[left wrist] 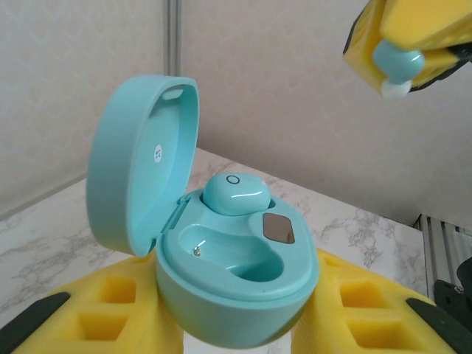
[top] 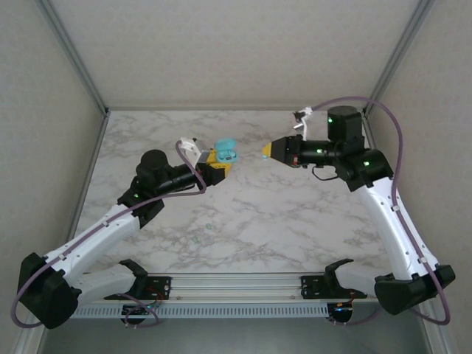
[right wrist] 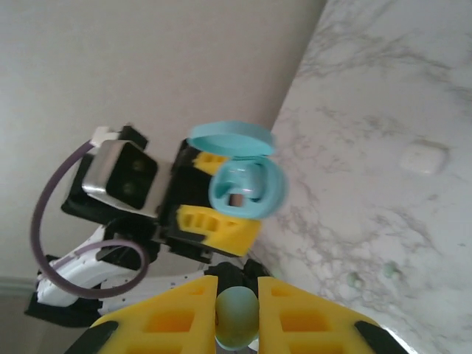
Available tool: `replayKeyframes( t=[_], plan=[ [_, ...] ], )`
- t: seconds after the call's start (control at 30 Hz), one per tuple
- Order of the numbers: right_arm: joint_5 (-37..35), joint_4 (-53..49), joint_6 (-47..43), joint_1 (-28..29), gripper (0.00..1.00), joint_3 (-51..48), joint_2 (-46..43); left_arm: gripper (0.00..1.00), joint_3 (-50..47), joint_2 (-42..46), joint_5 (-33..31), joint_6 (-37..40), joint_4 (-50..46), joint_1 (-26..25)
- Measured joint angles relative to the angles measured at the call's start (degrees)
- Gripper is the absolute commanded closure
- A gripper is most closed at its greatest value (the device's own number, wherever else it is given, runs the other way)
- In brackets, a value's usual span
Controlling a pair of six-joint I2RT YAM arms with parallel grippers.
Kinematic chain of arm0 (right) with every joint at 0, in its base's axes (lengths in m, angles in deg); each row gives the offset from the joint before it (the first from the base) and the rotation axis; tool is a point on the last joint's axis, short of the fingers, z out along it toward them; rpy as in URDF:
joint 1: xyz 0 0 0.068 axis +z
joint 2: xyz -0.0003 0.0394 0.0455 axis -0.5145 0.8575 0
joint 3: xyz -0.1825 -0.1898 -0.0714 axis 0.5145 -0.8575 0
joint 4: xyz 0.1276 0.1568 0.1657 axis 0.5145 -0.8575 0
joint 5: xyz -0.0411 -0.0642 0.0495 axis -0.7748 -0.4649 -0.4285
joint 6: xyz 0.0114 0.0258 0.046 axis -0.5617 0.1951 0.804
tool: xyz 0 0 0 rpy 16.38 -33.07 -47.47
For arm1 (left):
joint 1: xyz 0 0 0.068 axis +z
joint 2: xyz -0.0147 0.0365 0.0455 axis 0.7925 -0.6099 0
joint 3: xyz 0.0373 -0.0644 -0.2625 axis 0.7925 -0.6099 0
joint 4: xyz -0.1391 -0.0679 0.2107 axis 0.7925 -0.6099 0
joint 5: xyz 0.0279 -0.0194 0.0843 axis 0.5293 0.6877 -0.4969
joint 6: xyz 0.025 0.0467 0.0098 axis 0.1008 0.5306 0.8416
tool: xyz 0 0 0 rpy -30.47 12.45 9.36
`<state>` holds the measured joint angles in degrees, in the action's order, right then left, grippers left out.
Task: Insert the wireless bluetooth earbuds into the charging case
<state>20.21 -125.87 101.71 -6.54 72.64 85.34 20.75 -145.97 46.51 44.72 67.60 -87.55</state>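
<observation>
The pale teal bean-shaped earbud (right wrist: pixel 236 328), bottom centre of the right wrist view, is clenched in the right tool (right wrist: pixel 236 302). The left tool (top: pixel 218 165) grasps the open teal pebble-shaped charging case (top: pixel 225 153) aloft, upper centre of the top view, lid back, empty socket (left wrist: pixel 228 251) exposed. Open air separates them above the marble tabletop (top: pixel 295 214).

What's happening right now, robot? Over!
Left gripper shut on open teal case, seated earbud inside. Right gripper shut on second teal earbud, hovering apart from case. Nothing between them.
</observation>
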Motion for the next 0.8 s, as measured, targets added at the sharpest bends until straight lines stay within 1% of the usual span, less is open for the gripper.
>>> replayKeyframes(
  t=[0.17, 0.4, 0.57, 0.8],
  plan=[
    [-5.9, 0.5, -0.4, 7.6, 0.83, 5.7, 6.7, 0.75, 0.0, -0.9, 0.1, 0.2, 0.0, -0.5],
    [-13.9, -1.3, -1.2, 13.4, 0.83, 10.6, 13.7, 0.74, 0.0, -1.2, 0.1, 0.2, 0.0, -0.8],
    [-17.5, -2.8, -2.0, 15.8, 0.83, 12.3, 15.0, 0.74, 0.0, -1.2, 0.1, 0.2, -0.1, -0.9],
    [-19.3, -3.4, -2.2, 17.4, 0.83, 14.1, 15.9, 0.74, 0.0, -1.2, 0.1, 0.2, -0.1, -1.2]
  ],
)
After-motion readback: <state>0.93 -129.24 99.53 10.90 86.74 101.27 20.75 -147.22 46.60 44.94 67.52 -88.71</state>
